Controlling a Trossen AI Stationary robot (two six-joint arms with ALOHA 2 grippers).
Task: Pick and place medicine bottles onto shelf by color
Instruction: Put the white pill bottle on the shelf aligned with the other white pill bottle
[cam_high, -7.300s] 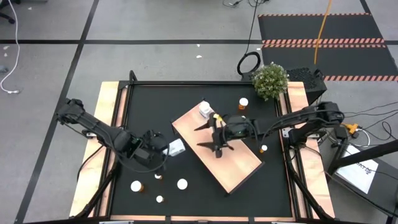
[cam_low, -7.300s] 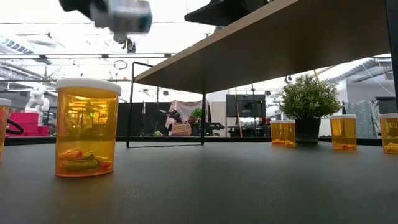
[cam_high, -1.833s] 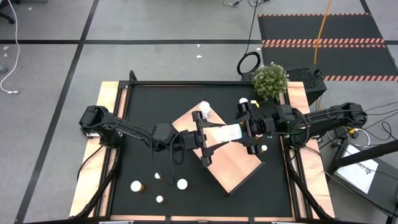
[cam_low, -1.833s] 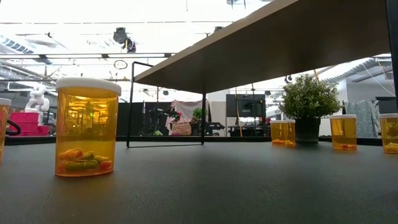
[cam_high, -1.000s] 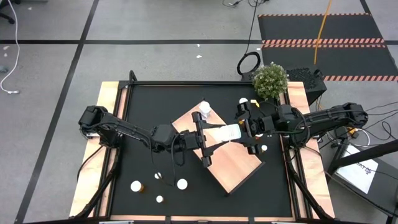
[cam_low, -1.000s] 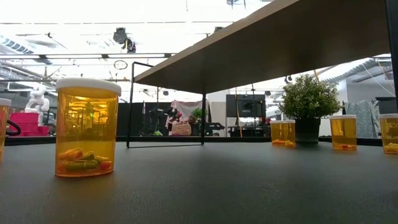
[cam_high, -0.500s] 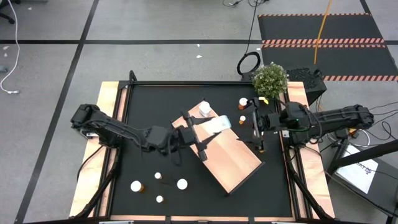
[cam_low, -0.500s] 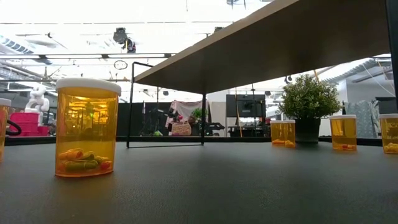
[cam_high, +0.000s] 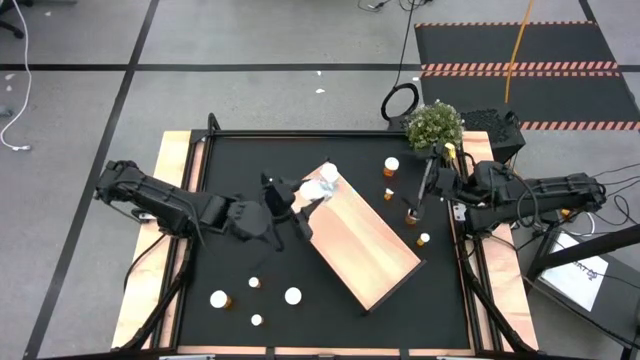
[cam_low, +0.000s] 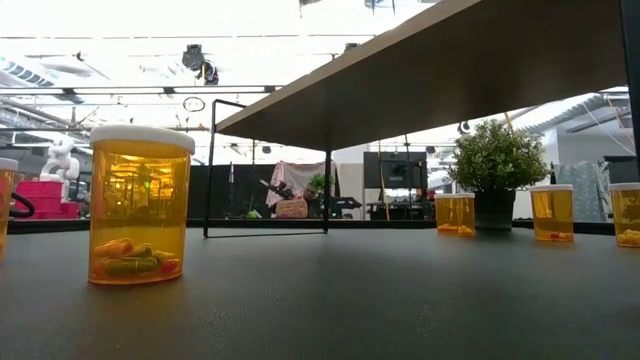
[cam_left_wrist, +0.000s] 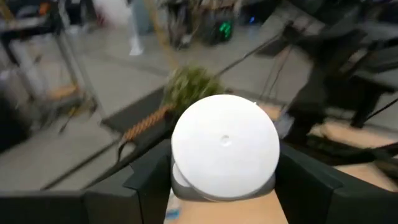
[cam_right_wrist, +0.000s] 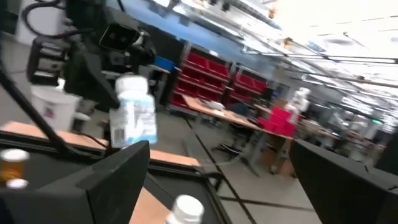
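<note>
Black matting covers the counter (cam_high: 240, 160), where a large pale-wood rectangular shelf board (cam_high: 365, 245) lies at a slant near the middle. At the board's upper-left corner the left gripper (cam_high: 300, 198) has its jaws closed on a blocky white medicine bottle (cam_high: 322, 187); in the left wrist view that bottle's round white cap (cam_left_wrist: 224, 145) sits squarely between the two dark fingers (cam_left_wrist: 149, 180). A second white bottle (cam_high: 331, 174) stands on the same corner of the board, just beside the held one. The right gripper (cam_high: 425, 186) hangs beyond the board's right edge, near a small green potted plant (cam_high: 434, 127), with its jaws spread apart and nothing between them. Orange bottles with white caps stand on the mat to the right of the board (cam_high: 391, 166) and toward the counter's lower left (cam_high: 219, 299); from counter height, one amber bottle (cam_low: 139, 205) shows pills inside.
</note>
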